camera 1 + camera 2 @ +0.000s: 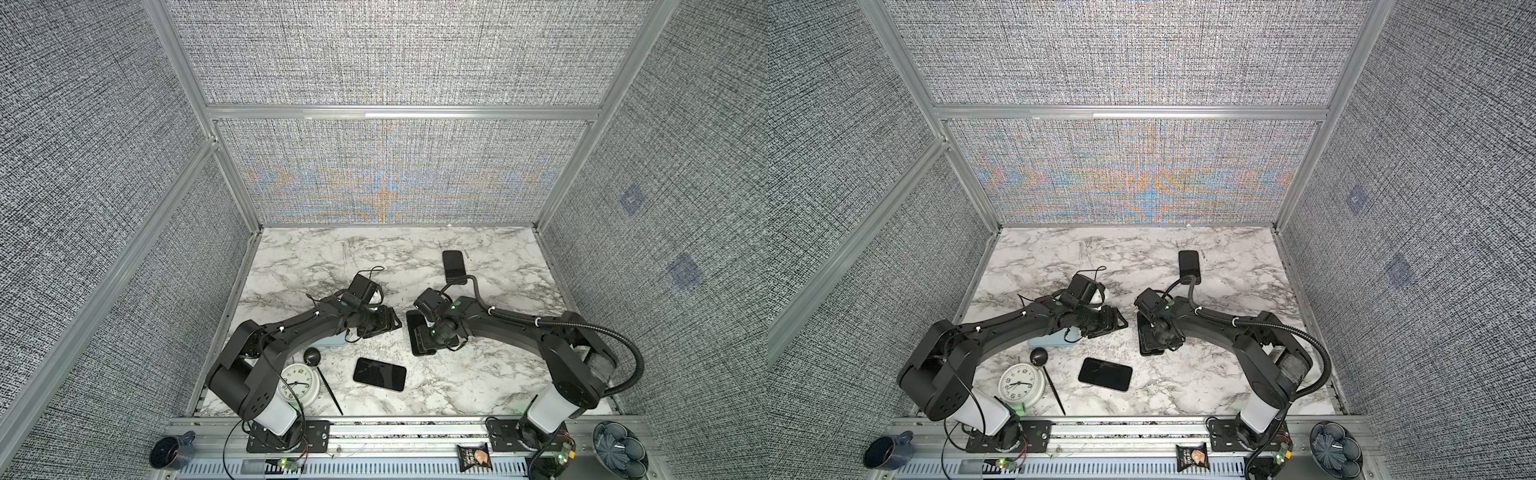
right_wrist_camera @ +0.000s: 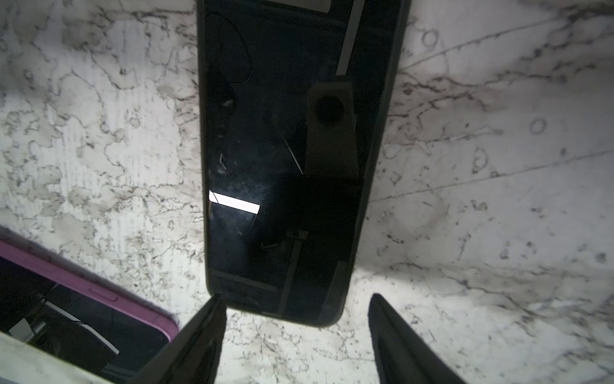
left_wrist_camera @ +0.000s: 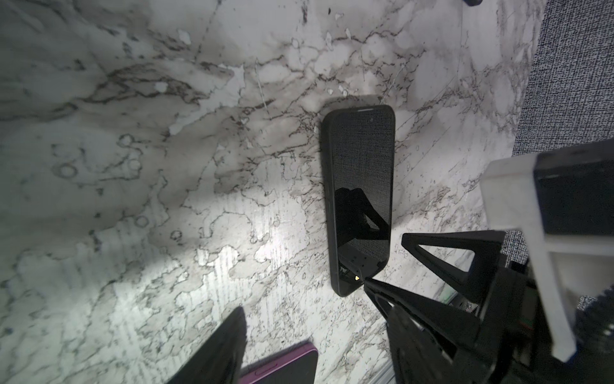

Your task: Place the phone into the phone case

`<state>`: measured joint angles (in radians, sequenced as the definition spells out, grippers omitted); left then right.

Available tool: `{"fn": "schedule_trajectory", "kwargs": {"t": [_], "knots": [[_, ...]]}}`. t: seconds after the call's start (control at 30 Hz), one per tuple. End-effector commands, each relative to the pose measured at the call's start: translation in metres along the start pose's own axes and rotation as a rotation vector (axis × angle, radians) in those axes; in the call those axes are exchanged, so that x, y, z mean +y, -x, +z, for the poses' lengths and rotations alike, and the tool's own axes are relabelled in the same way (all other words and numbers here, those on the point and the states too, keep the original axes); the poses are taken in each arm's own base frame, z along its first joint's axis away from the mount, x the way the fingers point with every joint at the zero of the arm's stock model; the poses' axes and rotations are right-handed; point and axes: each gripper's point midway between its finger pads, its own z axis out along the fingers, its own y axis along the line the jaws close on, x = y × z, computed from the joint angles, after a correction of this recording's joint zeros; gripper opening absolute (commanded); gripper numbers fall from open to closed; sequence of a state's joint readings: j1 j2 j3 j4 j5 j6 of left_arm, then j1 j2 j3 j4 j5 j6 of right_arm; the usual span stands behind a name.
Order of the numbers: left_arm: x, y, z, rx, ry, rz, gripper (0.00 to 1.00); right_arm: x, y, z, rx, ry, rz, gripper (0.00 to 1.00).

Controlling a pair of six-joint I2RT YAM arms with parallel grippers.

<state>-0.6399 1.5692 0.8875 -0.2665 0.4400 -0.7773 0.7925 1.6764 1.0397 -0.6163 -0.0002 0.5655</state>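
A dark-screened phone lies face up on the marble table, with a matte black phone case rim around it. In a top view it shows mid-table under my right arm. My right gripper is open, its fingertips just short of the phone's near end, with nothing between them. My left gripper hovers open beside the cased phone, apart from it. In both top views the grippers face each other.
A purple-edged phone lies face up nearer the front, seen below my left fingers. Another black phone lies at the back. A clock, a ball-tipped stick and a pale blue box sit front left.
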Motion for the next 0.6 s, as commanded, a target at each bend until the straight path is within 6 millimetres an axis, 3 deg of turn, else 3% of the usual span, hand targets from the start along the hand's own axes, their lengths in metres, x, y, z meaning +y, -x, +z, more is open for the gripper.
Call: {"fn": "schedule_trajectory", "kwargs": {"t": [0.0,0.5,0.57], "knots": [[0.004,-0.004,0.002,0.014,0.007,0.005,0.70,0.000,0.001,-0.001,0.000,-0.035,-0.002,0.71],[0.021,-0.005,-0.015,-0.047,0.029,-0.020,0.81,-0.004,0.002,0.000,0.014,-0.114,0.020,0.82],[0.024,-0.007,-0.015,-0.052,0.031,-0.022,0.82,-0.005,0.003,-0.001,0.010,-0.128,0.032,0.99]]}}
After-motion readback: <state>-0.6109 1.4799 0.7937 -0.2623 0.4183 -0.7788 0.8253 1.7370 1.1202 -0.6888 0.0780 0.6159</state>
